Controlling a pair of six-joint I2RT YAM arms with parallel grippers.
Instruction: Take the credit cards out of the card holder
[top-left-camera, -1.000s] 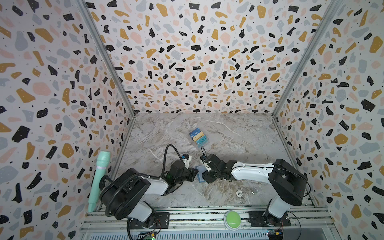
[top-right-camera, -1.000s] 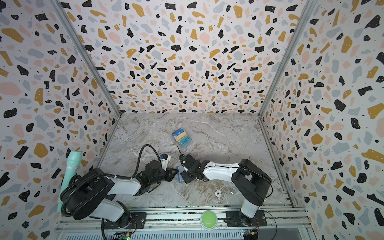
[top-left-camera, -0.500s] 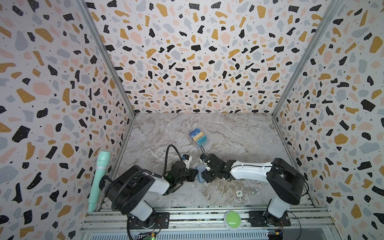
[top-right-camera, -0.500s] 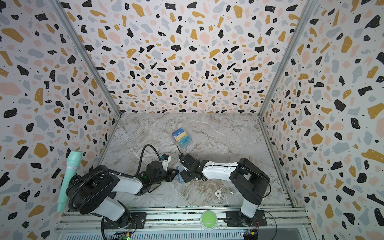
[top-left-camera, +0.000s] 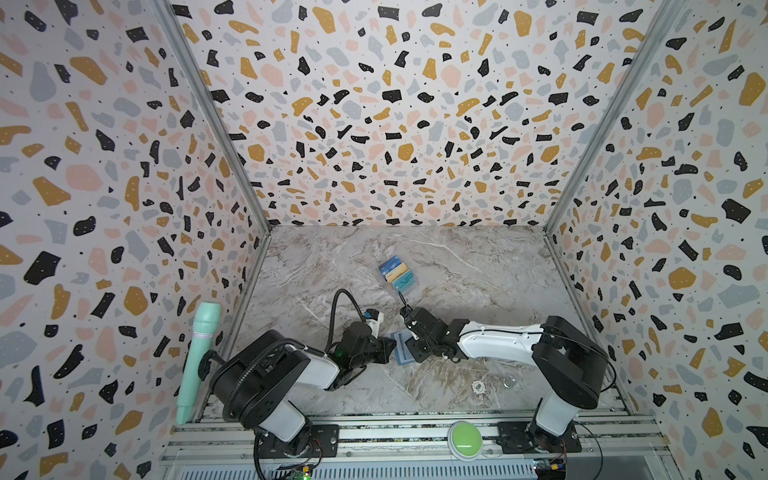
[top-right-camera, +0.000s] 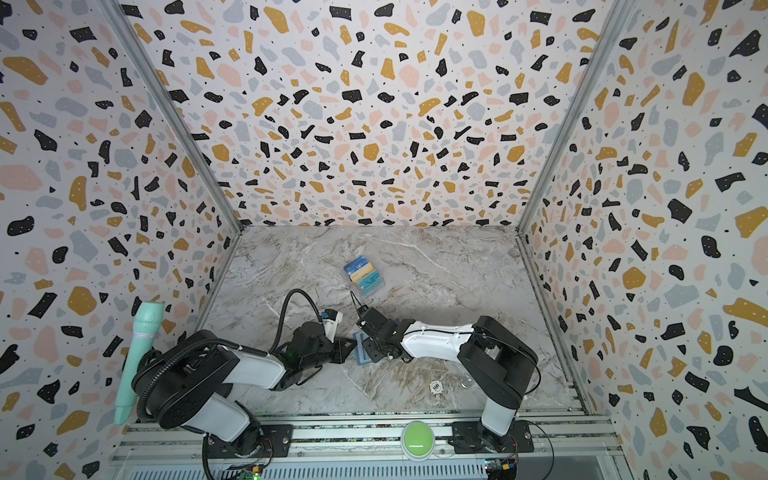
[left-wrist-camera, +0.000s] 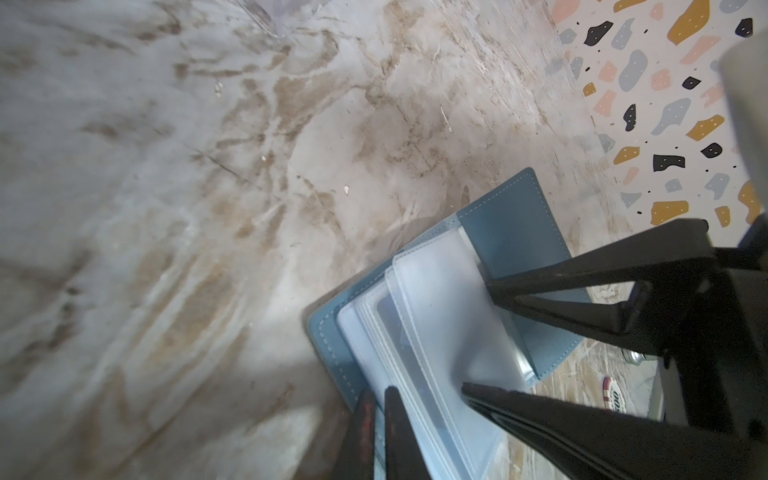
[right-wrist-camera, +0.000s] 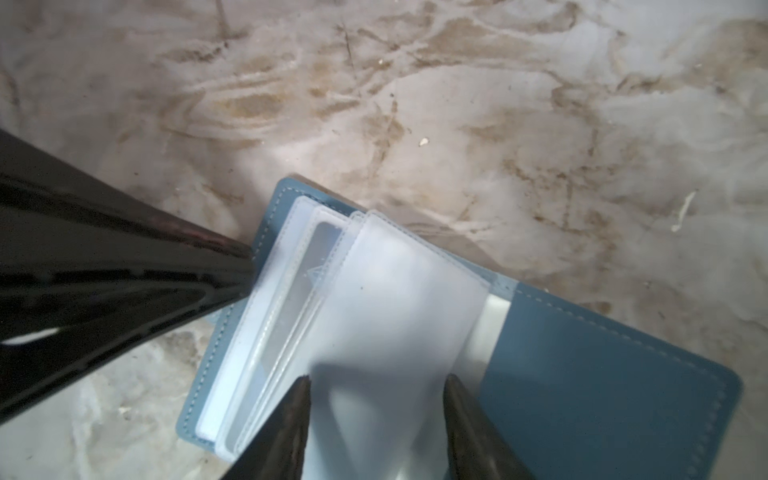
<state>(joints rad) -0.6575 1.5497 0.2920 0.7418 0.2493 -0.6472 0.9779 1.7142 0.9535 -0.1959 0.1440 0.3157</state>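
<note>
Both my pincers meet at the open slate-blue, leather-look card holder (right-wrist-camera: 602, 374) lying on the grey marble table (top-left-camera: 478, 282).

My left pincer (right-wrist-camera: 246, 269) is clenched, tips at the cover's stitched edge; I cannot tell whether it pinches the cover or only presses it. My right pincer (right-wrist-camera: 378, 384) stands parted over the top clear plastic sleeve page (right-wrist-camera: 395, 299), gripping nothing. A darker shape shows through a lower sleeve, too blurred to name. Three thin plastic cards (top-left-camera: 397, 272), dark blue, yellow-tan and teal, lie fanned farther back, well apart from the holder. In both top views my wrists hide most of the holder.
</note>
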